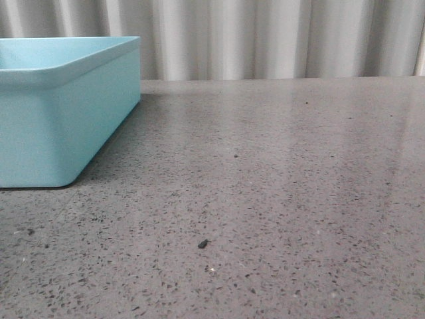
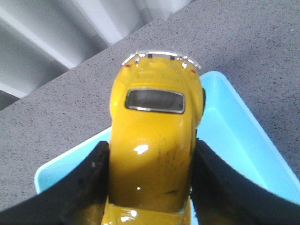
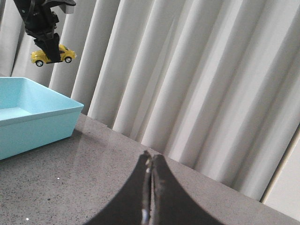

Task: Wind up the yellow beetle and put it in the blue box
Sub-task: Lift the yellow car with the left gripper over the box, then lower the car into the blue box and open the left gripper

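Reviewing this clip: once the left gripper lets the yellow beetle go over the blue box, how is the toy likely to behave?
The yellow beetle looks rigid and glossy, so it could slip between the left gripper's fingers. It has free wheels, so it will probably roll after landing. The blue box has tall walls, which should contain it.

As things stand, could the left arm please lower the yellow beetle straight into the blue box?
Probably yes. The left gripper holds the yellow beetle in the air above the blue box, whose open interior shows beneath it with nothing visible in between.
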Tool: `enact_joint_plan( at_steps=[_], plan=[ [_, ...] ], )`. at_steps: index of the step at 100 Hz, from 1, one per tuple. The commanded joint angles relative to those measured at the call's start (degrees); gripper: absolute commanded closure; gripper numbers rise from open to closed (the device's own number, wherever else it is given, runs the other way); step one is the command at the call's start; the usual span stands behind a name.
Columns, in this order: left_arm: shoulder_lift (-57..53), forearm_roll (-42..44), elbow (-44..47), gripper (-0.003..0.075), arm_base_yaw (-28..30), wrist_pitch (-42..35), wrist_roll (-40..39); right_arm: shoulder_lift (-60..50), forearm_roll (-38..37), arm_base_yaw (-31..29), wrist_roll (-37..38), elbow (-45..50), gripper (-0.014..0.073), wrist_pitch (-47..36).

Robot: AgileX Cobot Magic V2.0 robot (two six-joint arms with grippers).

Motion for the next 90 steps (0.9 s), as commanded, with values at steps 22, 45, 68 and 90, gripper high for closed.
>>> enact_joint_plan(
  at_steps=[22, 45, 68, 90],
  plan=[
    [-6.1, -0.9, 12.0, 0.0659, 0.0, -0.2, -2.2, -0.3, -0.4, -0.1, -0.5, -1.0, 0.0656, -3.9],
    [-7.0, 0.4, 19.9, 0.0659, 0.4, -0.2, -2.3, -0.3, -0.4, -0.1, -0.5, -1.0, 0.0656, -3.9],
    [-7.0, 0.9, 25.6, 0.0659, 1.0, -0.2, -2.3, -0.3, -0.4, -0.1, -0.5, -1.0, 0.0656, -3.9],
    [-6.8, 0.7, 29.5, 0.0659, 2.3, -0.2, -2.3, -0.3, -0.4, -0.1, -0.5, -1.0, 0.0656, -3.9]
  ],
)
